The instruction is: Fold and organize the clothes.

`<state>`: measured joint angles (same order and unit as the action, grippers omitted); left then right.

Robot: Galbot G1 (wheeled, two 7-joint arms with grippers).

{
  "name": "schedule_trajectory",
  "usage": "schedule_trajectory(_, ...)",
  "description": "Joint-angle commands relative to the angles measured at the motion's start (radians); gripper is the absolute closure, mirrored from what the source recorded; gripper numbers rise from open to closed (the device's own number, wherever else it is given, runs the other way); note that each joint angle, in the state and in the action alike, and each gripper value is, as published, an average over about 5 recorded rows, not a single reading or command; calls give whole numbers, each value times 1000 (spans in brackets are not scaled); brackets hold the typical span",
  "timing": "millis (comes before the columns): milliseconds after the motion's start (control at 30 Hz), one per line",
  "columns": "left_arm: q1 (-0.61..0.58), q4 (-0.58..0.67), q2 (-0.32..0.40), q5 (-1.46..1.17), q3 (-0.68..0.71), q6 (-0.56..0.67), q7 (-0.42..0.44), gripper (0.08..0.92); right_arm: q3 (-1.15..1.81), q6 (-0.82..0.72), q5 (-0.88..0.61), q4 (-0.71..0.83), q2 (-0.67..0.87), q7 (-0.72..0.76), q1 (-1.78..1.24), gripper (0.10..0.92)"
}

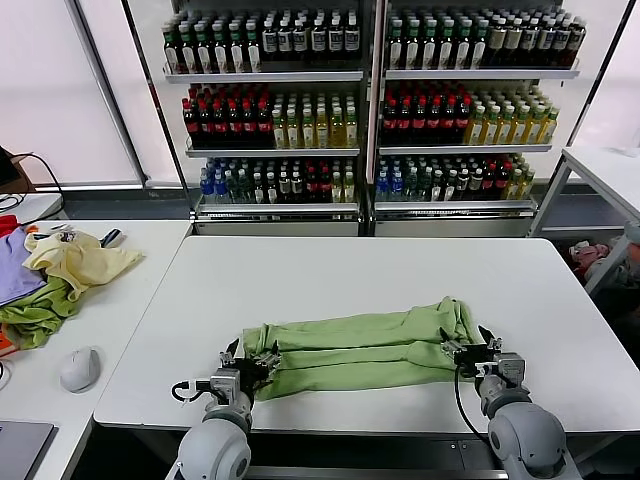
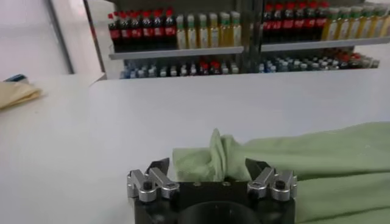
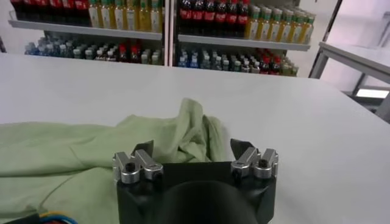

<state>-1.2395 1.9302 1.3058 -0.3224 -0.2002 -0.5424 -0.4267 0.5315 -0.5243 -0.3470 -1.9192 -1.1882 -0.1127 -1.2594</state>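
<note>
The light sage-green shirt (image 1: 360, 348) lies on the white table (image 1: 360, 275) near its front edge, folded lengthwise into a long band with its graphic hidden. My left gripper (image 1: 247, 362) is open at the band's left end, its fingers spread either side of the bunched cloth (image 2: 213, 159). My right gripper (image 1: 468, 352) is open at the band's right end, where the cloth (image 3: 183, 137) rises in a crumpled fold between its spread fingers. Neither gripper holds the cloth.
A second table at the left carries a pale yellow garment (image 1: 75, 262), a darker olive-green cloth (image 1: 35, 315), a purple cloth (image 1: 12, 265) and a grey mouse (image 1: 79, 369). Shelves of bottles (image 1: 370, 100) stand behind. Another table edge (image 1: 600, 170) is at far right.
</note>
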Motion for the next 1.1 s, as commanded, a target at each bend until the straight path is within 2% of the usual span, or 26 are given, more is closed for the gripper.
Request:
schedule_trajectory(33, -32, -53, 87, 54, -13, -2, -48, 183, 4, 2, 4, -9, -2, -1, -13, 203)
schedule_trajectory(133, -39, -55, 89, 51, -15, -2, -48, 236, 6, 4, 3, -10, -2, -1, -15, 203)
schedule_trajectory(467, -32, -44, 51, -17, -48, -3, -21, 510, 2, 7, 3, -17, -12, -2, -16, 203)
schedule_trajectory(667, -9, -39, -28, -61, -117, -3, 7, 683, -2, 14, 3, -25, -11, -1, -17, 203)
schedule_trajectory(833, 0, -20, -122, -106, -206, -3, 35, 822, -3, 15, 1, -37, -10, -1, -15, 203)
schedule_trajectory(933, 0, -5, -181, -124, -272, -3, 56, 859, -2, 16, 1, -43, -9, 0, -15, 203)
schedule_trajectory(1100, 6, 28, -272, -179, -363, -8, 85, 860, 0, 19, -1, -53, -6, 1, -16, 203)
